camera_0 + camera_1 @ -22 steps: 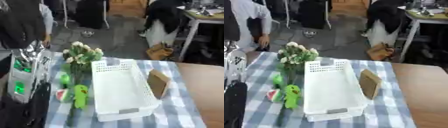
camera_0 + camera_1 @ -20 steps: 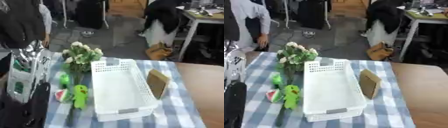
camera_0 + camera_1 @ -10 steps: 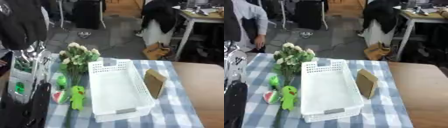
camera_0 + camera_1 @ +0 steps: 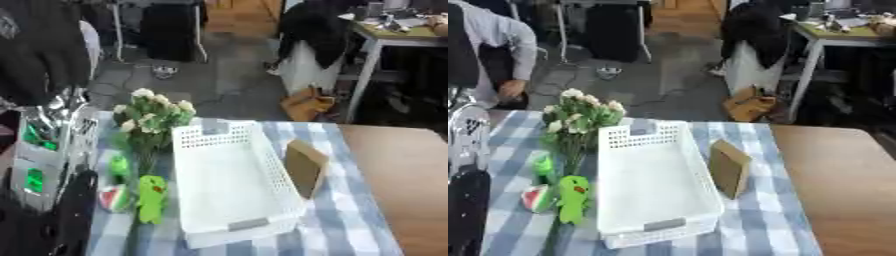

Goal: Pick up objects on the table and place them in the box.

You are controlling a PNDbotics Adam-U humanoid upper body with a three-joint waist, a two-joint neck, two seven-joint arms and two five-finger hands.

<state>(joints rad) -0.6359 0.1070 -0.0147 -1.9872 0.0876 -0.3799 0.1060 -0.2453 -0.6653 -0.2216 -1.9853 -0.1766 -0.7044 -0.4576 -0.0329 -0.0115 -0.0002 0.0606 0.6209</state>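
The white perforated box (image 4: 654,185) sits empty mid-table on the checked cloth (image 4: 759,227). Left of it lie the white-flower bouquet (image 4: 575,120), a green plush toy (image 4: 572,197) and a watermelon-slice toy (image 4: 534,198); a brown card box (image 4: 730,168) leans at the box's right wall. Only the left arm (image 4: 61,220) shows at the lower left — whether either hand is spread or closed I cannot tell. The risk: a reach from there could sweep the closely packed toys aside — or drag the cloth.

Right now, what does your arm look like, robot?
My left arm shows at the left edge: shiny silver metal on top with green glowing patches, and a black part below. I can't make out a hand clearly, and my right arm is out of sight.
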